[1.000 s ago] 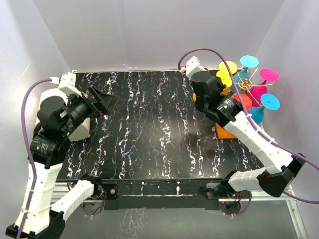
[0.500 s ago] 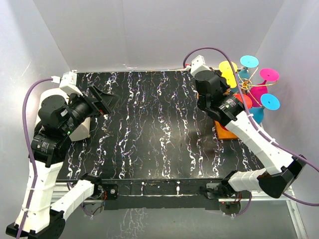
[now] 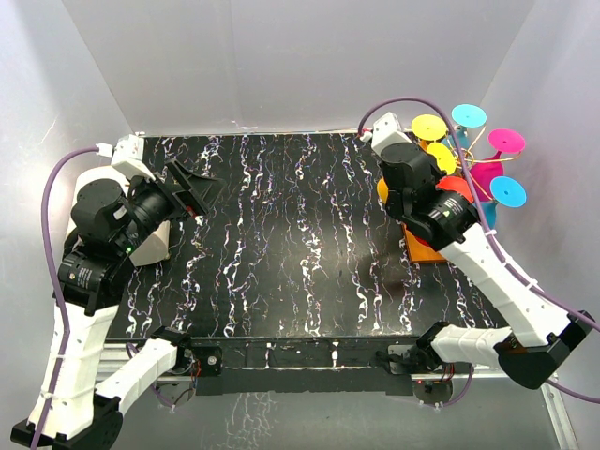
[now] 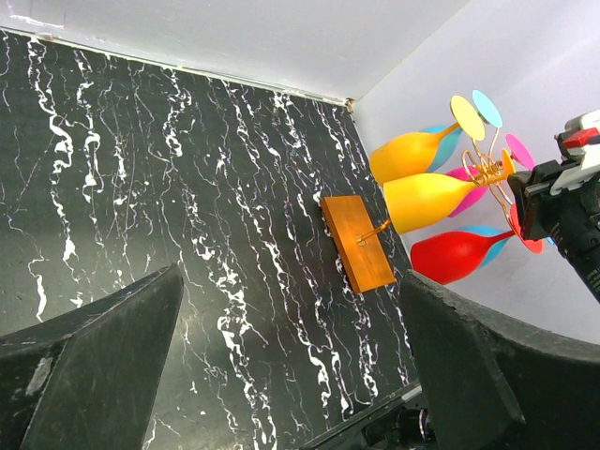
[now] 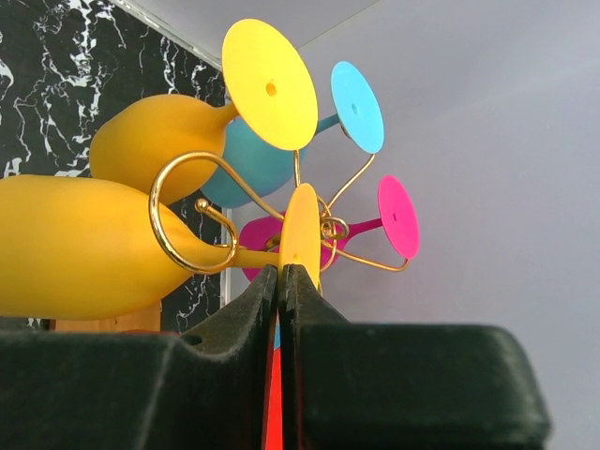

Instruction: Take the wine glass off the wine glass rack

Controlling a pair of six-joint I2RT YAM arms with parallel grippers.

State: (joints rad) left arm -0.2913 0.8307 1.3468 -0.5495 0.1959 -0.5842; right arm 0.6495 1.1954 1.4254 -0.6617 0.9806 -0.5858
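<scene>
Yellow wine glass (image 4: 459, 258) lying sideways on wine glass rack (image 4: 356, 242), foot pinched between closed right fingers (image 5: 403, 384) beside rack's hooks; left fingers (image 4: 84, 366) wide open, far from rack.

We see a glossy marbled bench (image 3: 281, 234), a wine glass rack (image 4: 357, 244) of shiny gold wire, and smooth, plastic-looking wine glasses (image 5: 84, 248).

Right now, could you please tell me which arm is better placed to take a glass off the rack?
Right. The right tool is shut at the rack, seemingly pinching the yellow glass by its foot. The left tool hangs open across the table.
</scene>
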